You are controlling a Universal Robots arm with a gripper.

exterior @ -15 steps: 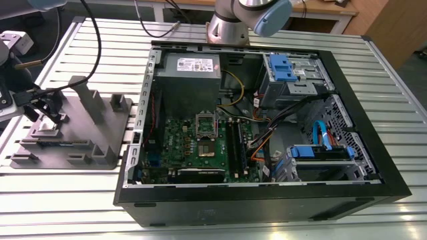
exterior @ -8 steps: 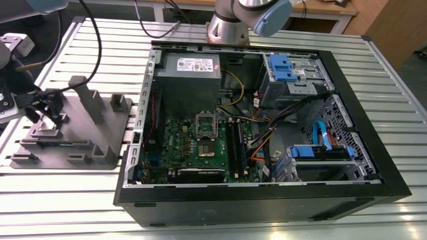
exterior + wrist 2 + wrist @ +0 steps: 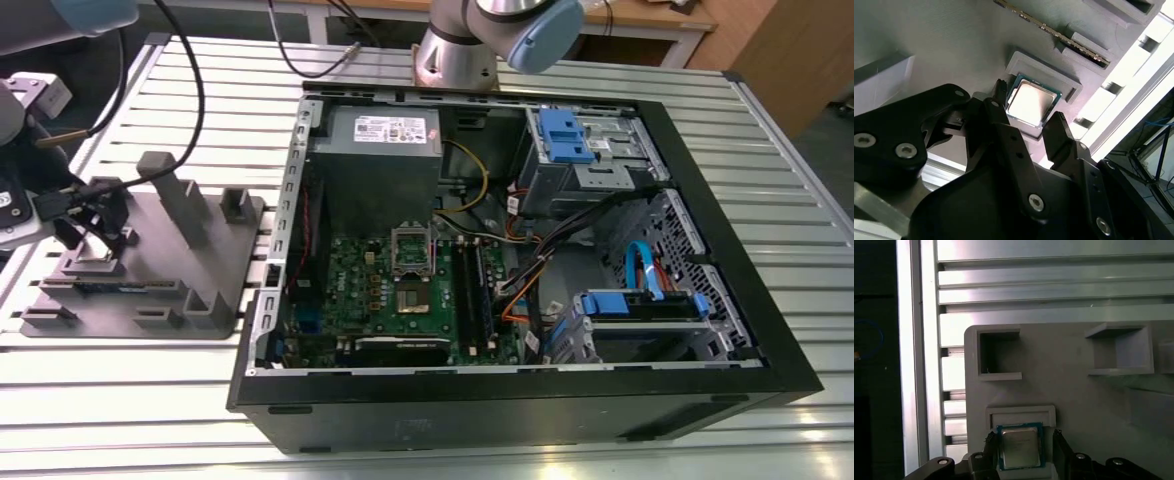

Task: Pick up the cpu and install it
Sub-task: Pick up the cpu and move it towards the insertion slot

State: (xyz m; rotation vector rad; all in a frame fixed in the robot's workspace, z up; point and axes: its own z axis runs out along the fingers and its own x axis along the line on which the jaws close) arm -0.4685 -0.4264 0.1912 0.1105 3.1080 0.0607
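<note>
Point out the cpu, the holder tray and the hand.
cpu [image 3: 1027, 101]: second wrist view, middle of its silvery top.
holder tray [image 3: 1079, 400]: first wrist view, bare grey surface.
hand [image 3: 1029, 106]: second wrist view, midway between its fingertips, which straddle the cpu.

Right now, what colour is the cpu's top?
The cpu is silvery-grey with a darker rim; clearest in the second wrist view.

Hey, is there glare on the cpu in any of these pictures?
Second wrist view: glare whitens the cpu top. First wrist view: cpu duller, table slats wash out bright. Exterior view: even light, case interior shadowed.
</note>
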